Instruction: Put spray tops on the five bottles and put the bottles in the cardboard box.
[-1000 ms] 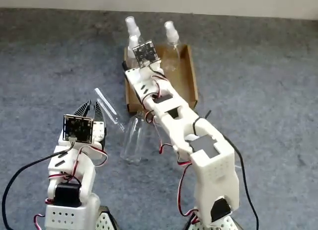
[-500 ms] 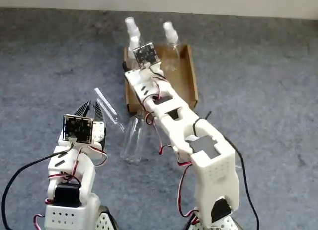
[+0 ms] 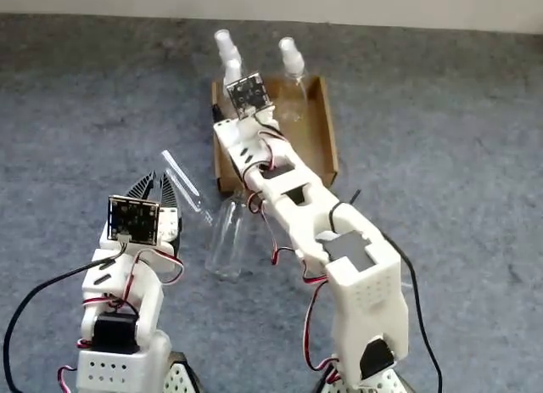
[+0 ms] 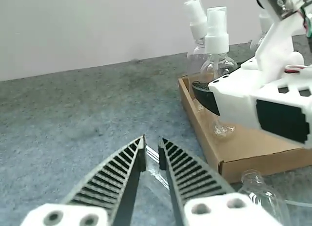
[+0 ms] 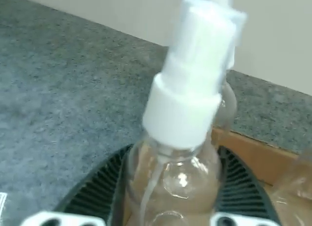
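Observation:
My right gripper (image 5: pixel 178 179) is opening around a clear bottle (image 5: pixel 170 172) with a white spray top (image 5: pixel 195 99), standing upright in the back left corner of the cardboard box (image 3: pixel 327 134). Two more capped bottles (image 3: pixel 225 43) (image 3: pixel 293 55) stand at the box's far end. An uncapped bottle (image 3: pixel 227 236) lies on the carpet in front of the box. My left gripper (image 4: pixel 152 153) hovers low at the front left, slightly open and holding nothing. Another uncapped bottle lies just beyond it.
Grey carpet (image 3: pixel 441 155) covers the table, with free room to the right of the box and at the far left. The right arm (image 3: pixel 297 198) stretches across the box's front edge. A pale wall (image 4: pixel 97 26) rises behind.

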Controlling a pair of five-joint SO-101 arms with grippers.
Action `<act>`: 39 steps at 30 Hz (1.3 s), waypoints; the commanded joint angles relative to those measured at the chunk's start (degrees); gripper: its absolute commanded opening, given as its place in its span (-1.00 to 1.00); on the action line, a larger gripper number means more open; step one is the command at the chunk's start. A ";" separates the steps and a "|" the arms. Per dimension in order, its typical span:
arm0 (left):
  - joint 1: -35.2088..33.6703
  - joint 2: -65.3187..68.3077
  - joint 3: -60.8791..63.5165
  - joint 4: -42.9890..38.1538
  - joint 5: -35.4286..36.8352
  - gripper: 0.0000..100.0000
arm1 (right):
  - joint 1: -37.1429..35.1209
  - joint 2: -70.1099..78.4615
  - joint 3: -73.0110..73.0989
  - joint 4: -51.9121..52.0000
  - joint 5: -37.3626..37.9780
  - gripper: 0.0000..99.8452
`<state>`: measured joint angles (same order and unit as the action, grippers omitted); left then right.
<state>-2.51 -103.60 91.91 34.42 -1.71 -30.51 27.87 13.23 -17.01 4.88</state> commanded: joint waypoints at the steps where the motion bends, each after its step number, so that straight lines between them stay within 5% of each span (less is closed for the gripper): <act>1: -0.57 -0.66 -0.22 -1.32 0.53 -0.99 | -0.13 -1.54 0.04 -0.75 0.70 -0.47; 22: -0.57 -0.66 -0.22 -1.32 0.44 -0.99 | -0.13 -1.98 -0.57 -0.40 0.70 -0.42; 35: -0.57 -0.66 -0.22 -1.32 0.44 -0.99 | 1.36 -18.33 -0.04 0.04 2.64 -0.42; 39: -0.57 -0.66 -0.22 -1.32 0.44 -0.99 | 1.45 -24.75 -0.40 7.69 2.55 -0.42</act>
<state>-2.51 -103.60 91.91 34.42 -1.71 -29.98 10.81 13.67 -14.02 6.81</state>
